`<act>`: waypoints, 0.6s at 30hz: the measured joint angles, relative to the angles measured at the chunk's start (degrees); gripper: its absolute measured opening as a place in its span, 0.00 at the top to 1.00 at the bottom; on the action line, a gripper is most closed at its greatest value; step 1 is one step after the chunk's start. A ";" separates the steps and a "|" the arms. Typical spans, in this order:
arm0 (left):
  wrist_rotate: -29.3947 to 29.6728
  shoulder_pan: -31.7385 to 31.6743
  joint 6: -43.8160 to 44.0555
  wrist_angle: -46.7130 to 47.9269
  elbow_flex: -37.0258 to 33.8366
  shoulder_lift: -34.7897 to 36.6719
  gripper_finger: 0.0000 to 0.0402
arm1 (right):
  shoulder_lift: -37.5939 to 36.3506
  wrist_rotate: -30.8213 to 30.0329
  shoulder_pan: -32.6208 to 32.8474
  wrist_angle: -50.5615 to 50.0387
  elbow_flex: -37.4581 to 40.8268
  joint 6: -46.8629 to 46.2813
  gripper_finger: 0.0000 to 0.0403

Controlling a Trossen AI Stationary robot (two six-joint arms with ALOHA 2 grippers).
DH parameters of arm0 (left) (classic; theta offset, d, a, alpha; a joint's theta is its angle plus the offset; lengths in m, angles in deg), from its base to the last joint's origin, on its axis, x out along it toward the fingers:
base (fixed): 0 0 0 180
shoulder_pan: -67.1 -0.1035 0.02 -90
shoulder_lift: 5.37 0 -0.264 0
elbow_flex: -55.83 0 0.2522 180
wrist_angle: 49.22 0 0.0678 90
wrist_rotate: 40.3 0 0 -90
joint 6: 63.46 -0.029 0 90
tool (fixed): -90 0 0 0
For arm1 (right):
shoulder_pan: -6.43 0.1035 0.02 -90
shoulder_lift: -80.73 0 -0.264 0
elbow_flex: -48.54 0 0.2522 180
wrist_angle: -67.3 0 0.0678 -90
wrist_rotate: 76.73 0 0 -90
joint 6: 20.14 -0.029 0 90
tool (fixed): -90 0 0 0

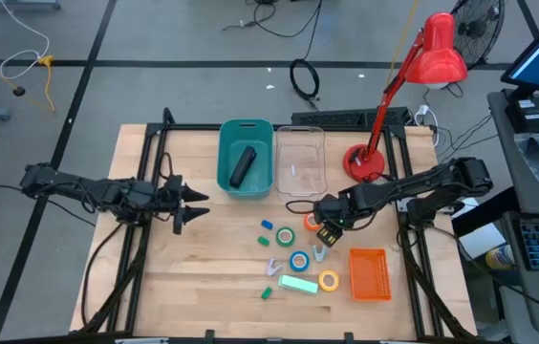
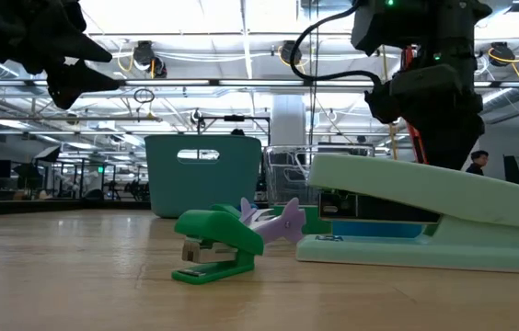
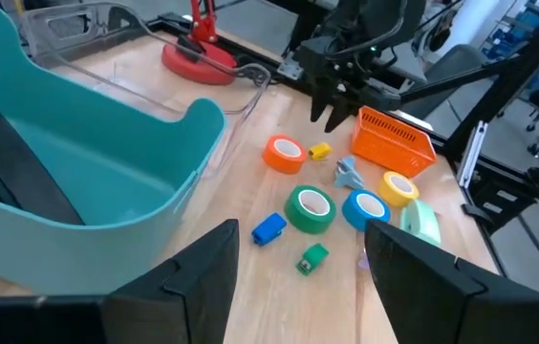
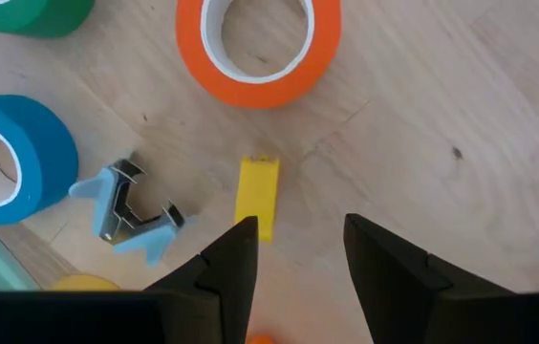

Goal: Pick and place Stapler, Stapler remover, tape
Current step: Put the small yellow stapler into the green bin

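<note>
The black stapler [image 1: 241,164] lies inside the teal bin [image 1: 225,153], and shows in the left wrist view as well [image 3: 21,177]. On the table lie the orange tape [image 1: 311,222], green tape [image 1: 286,237], blue tape [image 1: 298,260] and yellow tape [image 1: 329,281]. A light-blue staple remover [image 4: 131,210] lies beside the blue tape [image 4: 7,158]; a purple one [image 1: 271,268] lies nearer the front. My right gripper [image 4: 293,258] is open, just above a small yellow piece [image 4: 257,196] below the orange tape [image 4: 258,43]. My left gripper [image 1: 188,203] is open, raised left of the bin.
A clear container [image 1: 300,161] stands right of the teal bin, with a red desk lamp [image 1: 365,162] beyond it. An orange basket [image 1: 369,272], a mint-green stapler [image 1: 298,284], a small green stapler [image 2: 209,248] and a small blue piece [image 1: 267,226] lie among the tapes.
</note>
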 joint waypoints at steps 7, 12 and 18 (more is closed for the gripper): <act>0.00 0.00 0.99 -0.12 0.00 0.00 0.43 | 2.83 0.36 0.78 2.14 0.02 0.38 0.62; 0.01 0.00 1.49 -0.06 0.02 0.00 0.43 | 4.75 0.32 1.14 3.22 0.04 0.47 0.62; 0.01 0.00 1.30 -0.07 0.02 0.00 0.43 | 6.98 0.62 1.65 4.12 0.04 1.06 0.62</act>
